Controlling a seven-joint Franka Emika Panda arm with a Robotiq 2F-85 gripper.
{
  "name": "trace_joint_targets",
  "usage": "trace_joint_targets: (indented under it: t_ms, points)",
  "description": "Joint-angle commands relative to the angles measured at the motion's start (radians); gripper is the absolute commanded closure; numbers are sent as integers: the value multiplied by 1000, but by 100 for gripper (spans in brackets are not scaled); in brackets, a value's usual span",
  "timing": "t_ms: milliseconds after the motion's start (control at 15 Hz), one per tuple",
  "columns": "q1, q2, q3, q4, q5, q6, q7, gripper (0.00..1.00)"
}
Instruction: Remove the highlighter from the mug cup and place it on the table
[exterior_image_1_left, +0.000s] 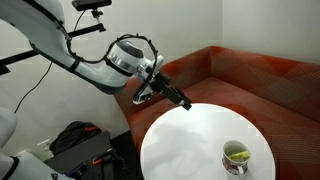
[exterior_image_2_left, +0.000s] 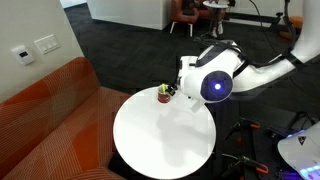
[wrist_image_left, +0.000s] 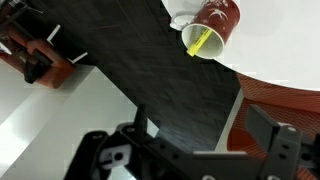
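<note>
mug cup (exterior_image_1_left: 236, 157) is noted upright on the table (exterior_image_1_left: 185, 145), close to its rim. highlighter (wrist_image_left: 200, 40) is seen standing inside the mug, its yellow-green end leaned on the lip. gripper (exterior_image_1_left: 181, 101) is held high above the table on the robot's side, apart from the mug. in the wrist view the jaws are spread wide with nothing gripped, and dark carpet (wrist_image_left: 150, 70) is seen beneath.

The wrist view's top edge cuts off the mug cup (wrist_image_left: 215, 20). Part of the highlighter (wrist_image_left: 203, 40) lies hidden inside it.
</note>
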Motion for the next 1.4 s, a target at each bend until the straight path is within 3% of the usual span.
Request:
trace_joint_targets:
  t_ms: [0,400,933,1333]
  points:
    - [32,31,-20,27,27,-37,75,0]
    - [18,105,-49,80,-3,-11,251,0]
    - [-42,230,-131,192,-3,172,253,0]
    - [-58,349,-164,292,22,203,299,0]
